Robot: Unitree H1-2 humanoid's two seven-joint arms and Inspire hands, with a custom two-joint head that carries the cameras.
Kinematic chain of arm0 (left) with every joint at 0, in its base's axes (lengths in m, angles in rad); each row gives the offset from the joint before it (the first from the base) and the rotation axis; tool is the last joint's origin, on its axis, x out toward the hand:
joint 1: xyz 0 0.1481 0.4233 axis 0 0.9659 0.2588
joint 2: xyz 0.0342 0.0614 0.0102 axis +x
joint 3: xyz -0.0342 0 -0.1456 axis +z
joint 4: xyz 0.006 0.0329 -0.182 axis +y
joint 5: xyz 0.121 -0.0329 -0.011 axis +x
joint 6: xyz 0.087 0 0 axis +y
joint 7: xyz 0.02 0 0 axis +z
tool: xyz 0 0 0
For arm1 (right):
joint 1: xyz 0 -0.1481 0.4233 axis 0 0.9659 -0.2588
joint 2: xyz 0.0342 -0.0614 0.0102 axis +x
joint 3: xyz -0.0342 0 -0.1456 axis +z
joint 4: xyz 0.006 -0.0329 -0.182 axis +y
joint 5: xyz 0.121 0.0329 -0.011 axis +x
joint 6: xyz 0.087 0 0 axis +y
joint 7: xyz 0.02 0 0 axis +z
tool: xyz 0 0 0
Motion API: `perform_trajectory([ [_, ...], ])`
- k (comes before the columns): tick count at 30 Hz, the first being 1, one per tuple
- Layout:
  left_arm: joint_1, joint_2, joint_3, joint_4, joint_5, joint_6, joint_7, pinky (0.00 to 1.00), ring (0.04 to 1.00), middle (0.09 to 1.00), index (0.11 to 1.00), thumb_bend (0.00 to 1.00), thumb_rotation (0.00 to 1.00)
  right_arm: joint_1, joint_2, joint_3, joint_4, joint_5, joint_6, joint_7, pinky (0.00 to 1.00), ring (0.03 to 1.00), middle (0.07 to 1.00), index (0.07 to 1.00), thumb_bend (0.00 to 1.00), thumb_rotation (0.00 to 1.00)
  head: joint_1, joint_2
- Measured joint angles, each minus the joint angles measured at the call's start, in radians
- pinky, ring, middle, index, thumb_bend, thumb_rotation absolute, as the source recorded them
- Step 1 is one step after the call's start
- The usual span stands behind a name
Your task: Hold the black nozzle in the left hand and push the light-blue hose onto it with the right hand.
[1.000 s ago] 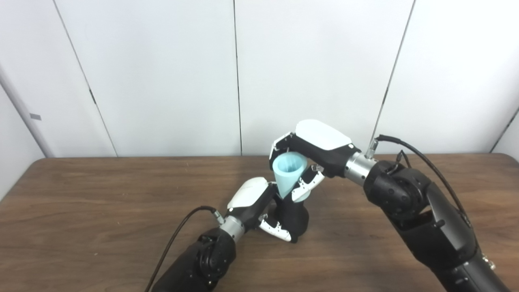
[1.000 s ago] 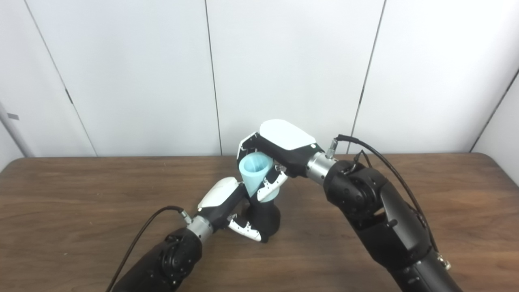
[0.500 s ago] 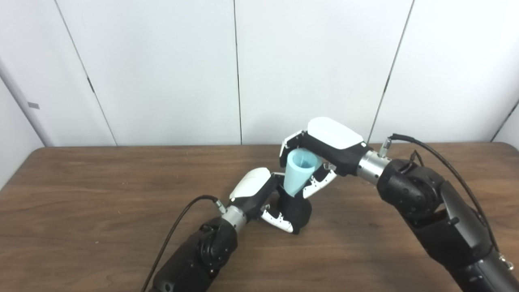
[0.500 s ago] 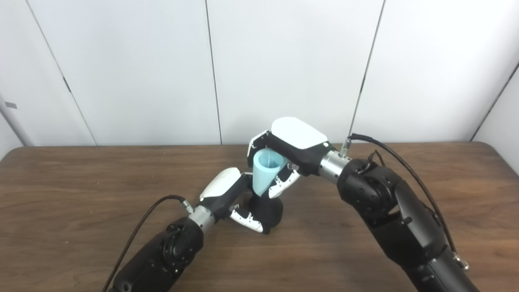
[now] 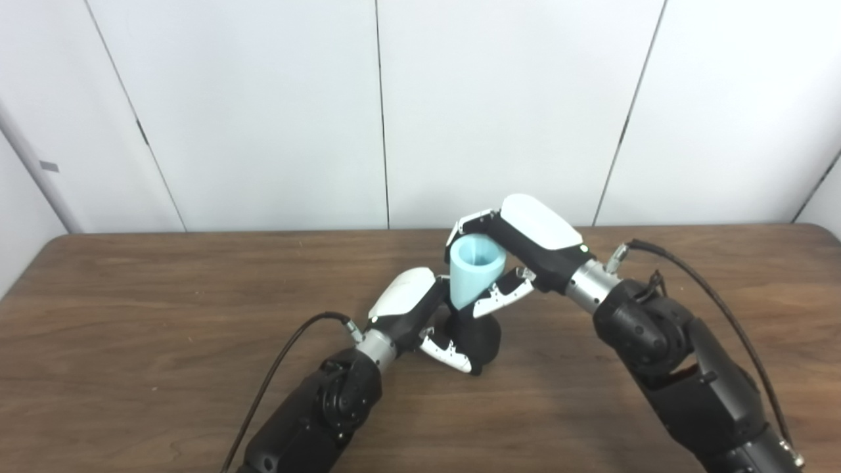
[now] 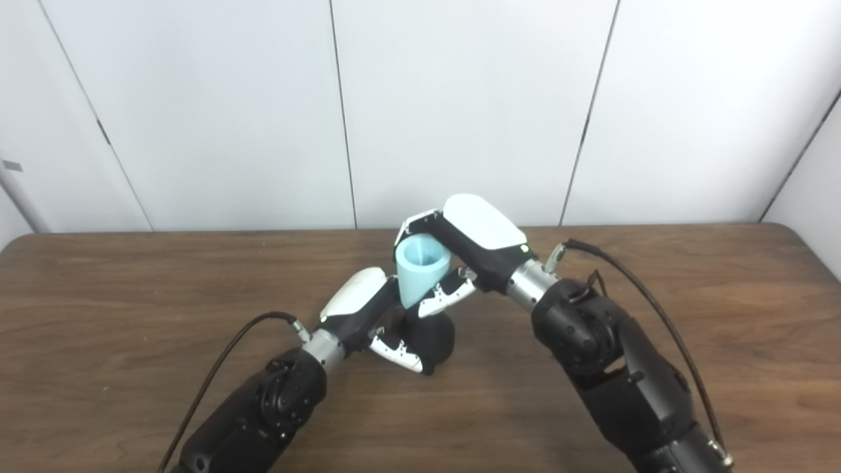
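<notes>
Light-blue hose [image 5: 474, 270] now lower on black nozzle [image 5: 477, 336]

No legible text, label, brand, number or sign appears on any surface in either view. A small grey tag [image 5: 48, 166] is fixed to the wall panel at far left, above the table [image 5: 131, 328], but it is too small and blurred for any characters to be made out on it.
</notes>
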Motion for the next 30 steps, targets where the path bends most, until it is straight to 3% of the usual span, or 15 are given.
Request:
perform_trajectory([
  [5, -0.001, 0.000, -0.001, 0.000, 0.004, 0.001, 0.000, 0.85, 0.571, 0.484, 0.489, 0.53, 0.00, -0.010, -0.006, 0.009, -0.009, -0.009, 0.016, 0.018, 0.33, 0.440, 0.533, 0.555, 0.49, 0.00, -0.005, -0.002],
  [6, -0.001, 0.000, -0.002, 0.000, 0.004, 0.001, 0.000, 0.85, 0.572, 0.484, 0.489, 0.53, 0.00, -0.012, -0.008, 0.008, -0.024, -0.011, 0.038, 0.032, 0.37, 0.454, 0.628, 0.656, 0.51, 0.00, -0.005, -0.002],
  [7, -0.001, -0.001, -0.002, 0.000, 0.004, 0.001, 0.000, 0.85, 0.572, 0.484, 0.489, 0.53, 0.00, -0.014, -0.011, 0.011, -0.042, -0.018, 0.062, 0.047, 0.39, 0.512, 0.678, 0.701, 0.67, 0.00, -0.006, -0.005],
  [8, -0.001, -0.001, -0.002, 0.000, 0.004, 0.001, 0.000, 0.85, 0.572, 0.484, 0.489, 0.53, 0.00, -0.015, -0.012, 0.012, -0.057, -0.029, 0.084, 0.064, 0.43, 0.569, 0.731, 0.738, 0.76, 0.02, -0.006, -0.005],
  [10, -0.001, -0.002, -0.002, 0.000, 0.004, 0.001, 0.000, 0.85, 0.573, 0.484, 0.489, 0.53, 0.00, -0.016, -0.016, 0.014, -0.082, -0.052, 0.123, 0.090, 0.50, 0.657, 0.799, 0.783, 0.85, 0.06, -0.009, -0.006],
  [12, -0.001, -0.003, -0.002, 0.001, 0.004, 0.001, 0.000, 0.85, 0.570, 0.484, 0.489, 0.53, 0.00, -0.016, -0.019, 0.013, -0.097, -0.073, 0.139, 0.103, 0.58, 0.739, 0.844, 0.812, 0.88, 0.08, -0.009, -0.009],
  [17, -0.004, -0.006, -0.001, 0.004, 0.003, 0.001, 0.000, 0.85, 0.567, 0.483, 0.489, 0.53, 0.00, -0.010, -0.020, -0.008, -0.100, -0.098, 0.144, 0.104, 0.67, 0.832, 0.922, 0.879, 0.90, 0.12, -0.014, -0.009],
  [21, -0.004, -0.006, -0.001, 0.005, 0.001, 0.000, 0.000, 0.86, 0.568, 0.489, 0.485, 0.53, 0.00, 0.001, -0.028, -0.036, -0.130, -0.108, 0.142, 0.099, 0.81, 0.977, 0.994, 0.969, 0.95, 0.19, -0.017, -0.011],
  [24, -0.004, -0.006, 0.000, 0.006, 0.001, -0.001, 0.000, 0.86, 0.567, 0.484, 0.489, 0.53, 0.00, 0.008, -0.038, -0.065, -0.151, -0.105, 0.135, 0.097, 0.90, 0.998, 1.000, 0.997, 0.97, 0.21, -0.021, -0.012],
  [30, -0.005, -0.006, 0.003, 0.011, -0.003, -0.005, 0.000, 0.85, 0.567, 0.481, 0.490, 0.53, 0.00, 0.043, -0.069, -0.115, -0.188, -0.078, 0.135, 0.100, 0.92, 1.000, 1.000, 1.000, 0.98, 0.23, -0.023, -0.015],
])
